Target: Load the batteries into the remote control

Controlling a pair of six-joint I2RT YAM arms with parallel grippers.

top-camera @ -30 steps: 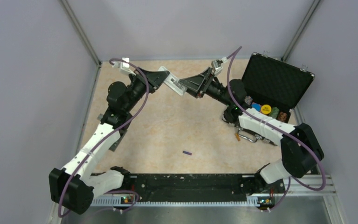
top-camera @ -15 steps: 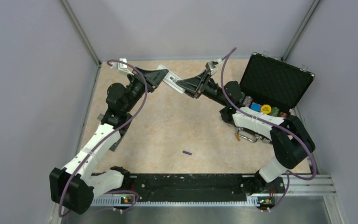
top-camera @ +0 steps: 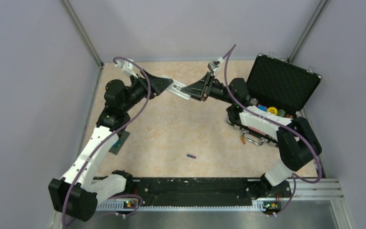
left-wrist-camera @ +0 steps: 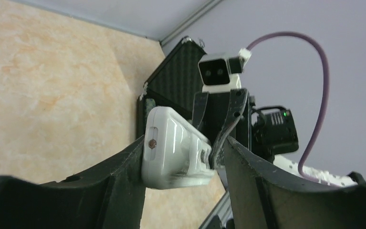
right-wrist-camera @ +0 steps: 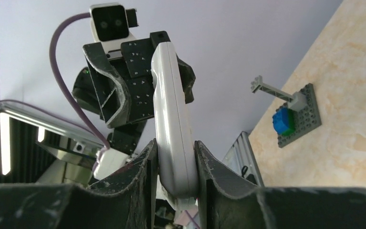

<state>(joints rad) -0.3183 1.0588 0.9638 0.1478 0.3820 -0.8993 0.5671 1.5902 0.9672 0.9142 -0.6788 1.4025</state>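
From above, the small slim white rectangular remote control point(top-camera: 177, 89) hangs in the air over the far middle of the marbled beige worktop point(top-camera: 181, 129), held between the two arms. The left fingers point(top-camera: 161, 84) are at its left end and the right fingers point(top-camera: 196, 88) at its right end. A tiny dark purple cylindrical battery point(top-camera: 191, 156) lies alone on the worktop, nearer the arm bases and well apart from the remote. An open black hard case point(top-camera: 283, 83) stands at the far right with round coloured chips point(top-camera: 271, 110) in its lower half. A dark grey flat plate with a blue patch point(top-camera: 119, 142) lies at the left, partly under the left arm.

In the left wrist view, the left fingers point(left-wrist-camera: 124, 181) are spread. The remote point(left-wrist-camera: 171, 150) rests against one of them, and a clear gap separates it from the other. Beyond it, the right fingers point(left-wrist-camera: 232, 112) clamp the remote's far end.

In the right wrist view, the right fingers point(right-wrist-camera: 138, 176) pinch the remote point(right-wrist-camera: 171, 119) by its two broad faces. It stands nearly upright on its edge between them. Its upper end sits by the left fingers point(right-wrist-camera: 109, 90). The grey plate point(right-wrist-camera: 310, 114), with its blue block, lies on the worktop to the right.
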